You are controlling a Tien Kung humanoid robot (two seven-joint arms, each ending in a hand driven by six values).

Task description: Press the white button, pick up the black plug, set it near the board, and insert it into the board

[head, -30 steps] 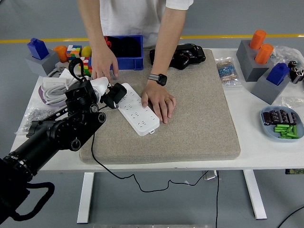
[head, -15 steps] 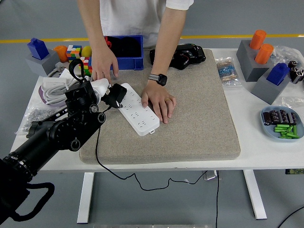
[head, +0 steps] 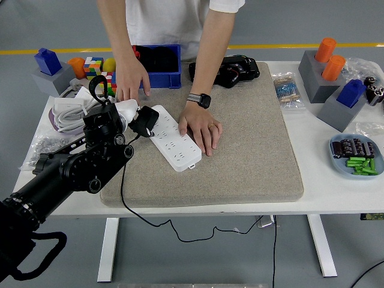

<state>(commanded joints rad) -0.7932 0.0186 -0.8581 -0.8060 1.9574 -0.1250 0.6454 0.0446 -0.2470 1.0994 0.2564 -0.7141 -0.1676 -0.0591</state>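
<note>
Left hand (head: 123, 117) grips black plug (head: 144, 122), held at the board's (head: 174, 144) far-left end on the mat (head: 240, 156). Person's hand (head: 203, 131) rests flat on the board's right side.

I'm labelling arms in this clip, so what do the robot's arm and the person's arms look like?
The robot's left arm is black, built of chunky cylindrical segments with round silver joint caps, ending in a white hand with a cable loop above it. The person wears a white short-sleeved shirt and a black wristwatch; the forearms are uncovered.
</note>
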